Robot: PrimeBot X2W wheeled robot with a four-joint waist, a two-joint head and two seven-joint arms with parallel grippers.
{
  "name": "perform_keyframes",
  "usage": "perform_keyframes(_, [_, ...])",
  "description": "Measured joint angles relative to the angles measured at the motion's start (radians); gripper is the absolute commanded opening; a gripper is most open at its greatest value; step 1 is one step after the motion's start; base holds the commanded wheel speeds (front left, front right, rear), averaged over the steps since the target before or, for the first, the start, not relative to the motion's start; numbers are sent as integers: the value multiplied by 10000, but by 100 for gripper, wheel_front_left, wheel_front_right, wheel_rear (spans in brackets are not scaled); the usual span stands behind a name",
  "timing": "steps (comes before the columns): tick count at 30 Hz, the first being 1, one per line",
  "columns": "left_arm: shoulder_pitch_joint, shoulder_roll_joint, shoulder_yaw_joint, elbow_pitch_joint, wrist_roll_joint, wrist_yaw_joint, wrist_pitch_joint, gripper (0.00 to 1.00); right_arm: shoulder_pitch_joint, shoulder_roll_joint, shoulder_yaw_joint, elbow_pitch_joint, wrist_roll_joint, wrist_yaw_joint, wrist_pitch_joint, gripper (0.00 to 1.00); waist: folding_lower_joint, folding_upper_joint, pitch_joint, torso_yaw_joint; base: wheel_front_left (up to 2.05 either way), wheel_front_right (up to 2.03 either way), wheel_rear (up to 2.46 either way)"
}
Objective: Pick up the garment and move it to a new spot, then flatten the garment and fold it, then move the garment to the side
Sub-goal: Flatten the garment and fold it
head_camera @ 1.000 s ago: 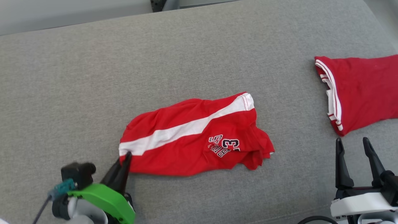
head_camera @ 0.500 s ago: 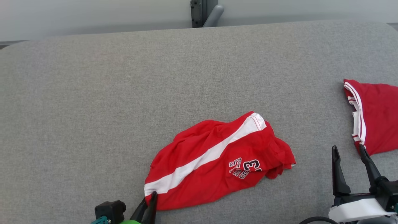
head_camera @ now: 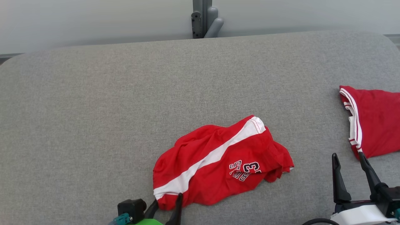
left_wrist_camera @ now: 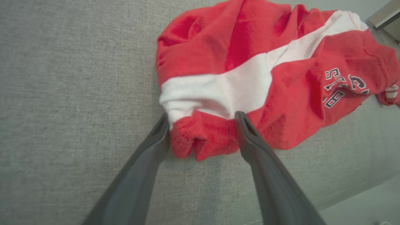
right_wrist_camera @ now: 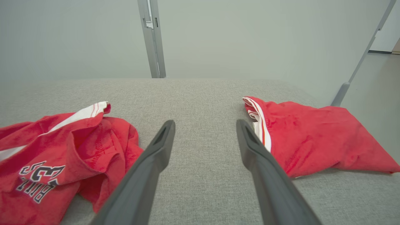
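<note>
Lying crumpled on the grey cushion [head_camera: 93,109] at lower centre of the head view, the red garment [head_camera: 218,162] is sitting with its lower-left corner between the widely spread fingers of the left gripper [head_camera: 167,199]; the right gripper [head_camera: 347,154] is hovering at lower right, fingers wide apart

Bright, even, diffuse light; no glare. Shadows soft & faint: thin rim under the red garment [head_camera: 218,162], dim band on the wall [head_camera: 93,31] behind the grey worktop [head_camera: 93,109]. Head view sharp. Wrist views wide-angle, bent at edges; left gripper [left_wrist_camera: 201,120] fingers [left_wrist_camera: 140,168] slightly blurred nr lens.
</note>
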Motion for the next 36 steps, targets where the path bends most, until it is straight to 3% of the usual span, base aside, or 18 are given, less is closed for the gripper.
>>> perform_keyframes(5, [222,-109,729,50,196,157,-15,100,53,10,-102,-130,0,0,0,100,0,0,-250,-80,0,0,0])
perform_keyframes(11, [1412,228,2543,-876,2052,267,-29,100,195,12,-359,-479,-81,0,0,100,0,0,-672,-119,0,0,0])
perform_keyframes(21, [3331,600,5037,-2228,3812,-290,-31,100,489,-29,-721,-686,-90,0,-2,100,0,0,-1408,45,0,0,0])
perform_keyframes(28, [4219,-433,6982,-2798,5377,-1254,-31,100,546,-12,-1060,-612,-88,0,0,100,1,0,-1517,131,0,0,0])
perform_keyframes(36, [4942,-1662,8659,-2309,7053,-2763,-31,100,704,13,-1597,-31,-291,0,0,100,0,0,-1491,199,0,0,0])
